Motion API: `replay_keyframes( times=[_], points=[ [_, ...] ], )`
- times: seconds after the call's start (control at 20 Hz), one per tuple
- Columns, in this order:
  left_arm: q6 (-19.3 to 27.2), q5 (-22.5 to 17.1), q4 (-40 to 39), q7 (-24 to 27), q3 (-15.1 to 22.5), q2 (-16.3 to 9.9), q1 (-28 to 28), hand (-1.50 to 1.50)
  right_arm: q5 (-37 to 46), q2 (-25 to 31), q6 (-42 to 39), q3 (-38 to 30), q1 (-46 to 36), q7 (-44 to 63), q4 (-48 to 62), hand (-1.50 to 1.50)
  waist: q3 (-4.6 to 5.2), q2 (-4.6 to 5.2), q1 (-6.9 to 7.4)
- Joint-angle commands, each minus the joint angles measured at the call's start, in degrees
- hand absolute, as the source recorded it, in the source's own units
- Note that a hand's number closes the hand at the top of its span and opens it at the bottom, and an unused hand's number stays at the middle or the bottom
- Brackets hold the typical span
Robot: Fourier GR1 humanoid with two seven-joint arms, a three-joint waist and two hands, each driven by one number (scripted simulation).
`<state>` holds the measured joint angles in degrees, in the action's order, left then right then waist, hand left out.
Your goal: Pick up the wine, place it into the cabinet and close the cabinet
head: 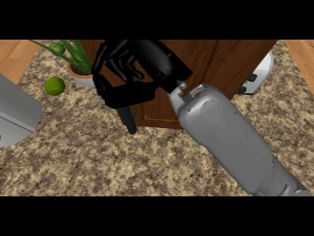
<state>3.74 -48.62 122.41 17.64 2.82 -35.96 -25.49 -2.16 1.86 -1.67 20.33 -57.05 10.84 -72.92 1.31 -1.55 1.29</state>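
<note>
The right hand [129,60] is curling round the dark wine [126,103] hanging just below it, right in front of the cabinet [207,55], so I'd be keeping it upright going in.

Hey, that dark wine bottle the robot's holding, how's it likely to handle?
The wine bottle looks rigid, so probably stiff, not floppy. Its round, tapering body might slip through the right hand, whose fingers curl round it. Laid on the counter, it would likely roll.

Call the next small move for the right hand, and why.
Probably ease the right hand on toward the cabinet: its fingers curl round the dark wine bottle, whose neck hangs down in front of the wooden front.
</note>
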Motion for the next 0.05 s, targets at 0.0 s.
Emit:
replay_keyframes(
  times=[0.0],
  points=[
    [1.45,1.20,-1.44,-0.48,1.80,1.33,2.46,-1.50,0.76,6.69,1.73,-7.72,-0.92,-0.18,6.26,1.50,-1.28,2.27,-1.62]
  ],
)
